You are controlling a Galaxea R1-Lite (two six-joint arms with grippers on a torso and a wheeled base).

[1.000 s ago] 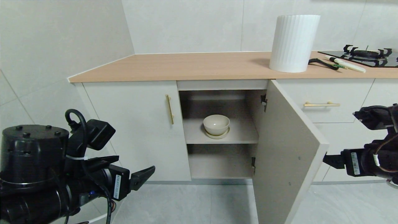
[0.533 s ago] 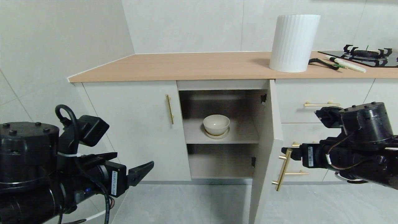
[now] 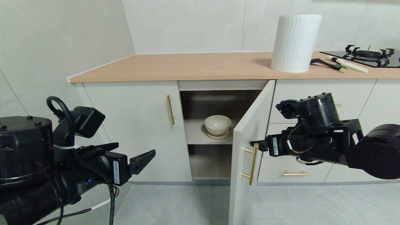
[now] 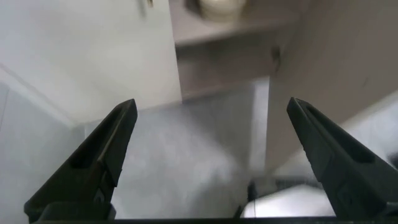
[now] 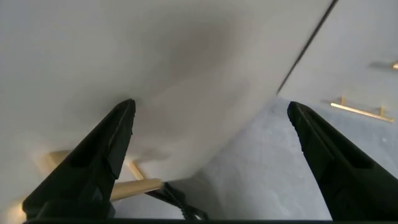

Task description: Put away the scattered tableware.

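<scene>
Your right claw [image 3: 253, 144] gaped wide at the handle [image 3: 252, 164] of the half-open cupboard door [image 3: 240, 187], your left claw [image 3: 136, 148] hung wide open well apart, bowl [image 3: 217, 124] sat on the shelf [image 3: 195, 134].

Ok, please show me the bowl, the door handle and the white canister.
bowl [image 3: 217, 124], head view, outer side.
door handle [image 3: 252, 165], head view, middle of the bar.
white canister [image 3: 295, 43], head view, ribbed wall.

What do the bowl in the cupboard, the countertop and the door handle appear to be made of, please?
Bowl: likely glazed ceramic, cream with soft gloss.
Countertop: wood-look, perhaps laminate, matte, faint grain.
Door handle: brass-coloured metal, golden sheen.
</scene>
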